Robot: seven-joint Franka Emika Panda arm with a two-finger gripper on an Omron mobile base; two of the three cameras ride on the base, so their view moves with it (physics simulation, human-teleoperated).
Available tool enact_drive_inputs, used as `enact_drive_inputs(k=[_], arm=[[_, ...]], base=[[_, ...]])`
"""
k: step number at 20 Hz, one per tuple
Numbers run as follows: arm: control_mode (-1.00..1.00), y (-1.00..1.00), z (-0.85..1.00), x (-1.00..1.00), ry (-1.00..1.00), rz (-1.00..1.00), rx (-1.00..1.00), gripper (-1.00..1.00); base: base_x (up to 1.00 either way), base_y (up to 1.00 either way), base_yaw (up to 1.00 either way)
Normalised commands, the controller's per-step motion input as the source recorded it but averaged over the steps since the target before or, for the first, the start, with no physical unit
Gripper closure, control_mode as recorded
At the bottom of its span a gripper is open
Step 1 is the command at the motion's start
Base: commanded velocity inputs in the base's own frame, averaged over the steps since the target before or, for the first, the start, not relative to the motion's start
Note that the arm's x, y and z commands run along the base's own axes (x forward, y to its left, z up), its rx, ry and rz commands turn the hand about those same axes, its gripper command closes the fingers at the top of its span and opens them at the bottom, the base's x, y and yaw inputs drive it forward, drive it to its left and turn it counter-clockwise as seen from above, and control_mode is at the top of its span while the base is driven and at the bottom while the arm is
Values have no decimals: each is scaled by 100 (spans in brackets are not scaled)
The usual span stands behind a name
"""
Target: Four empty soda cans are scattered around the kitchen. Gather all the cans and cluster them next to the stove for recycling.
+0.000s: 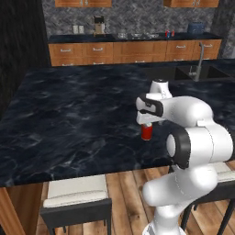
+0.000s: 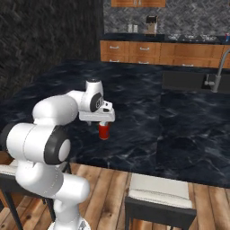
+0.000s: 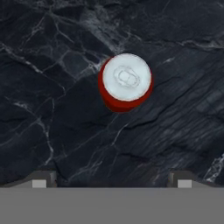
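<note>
I hold the gripper above and a little to one side of the upright red soda can on the black marble island counter, jaws spread wide, so they can drop around it once lined up.

No readable text, label or number anywhere

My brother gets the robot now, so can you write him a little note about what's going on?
Gripper: open, holding nothing, hanging near a red soda can.
That can stands upright on the dark marble island counter, near the edge closest to the robot.
Far back counter: two tiny things, one red and one blue, maybe more cans; too small to tell.
Done: the hand is close to the can; it is not yet gripped.
Left: line up over the can, lower, grab it, carry it next to the stove, then gather the other cans.
</note>
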Motion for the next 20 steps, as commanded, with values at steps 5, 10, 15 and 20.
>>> enact_drive_inputs(k=[5,10,15,20], arm=[[-100,0,-13,17,-4,0,1,-100],[-100,0,-16,15,-9,0,0,-100],[-100,0,-17,18,-3,0,0,-100],[-100,0,-10,26,0,0,0,-100]], base=[[0,0,0],[0,0,0],[0,0,0],[0,0,0]])
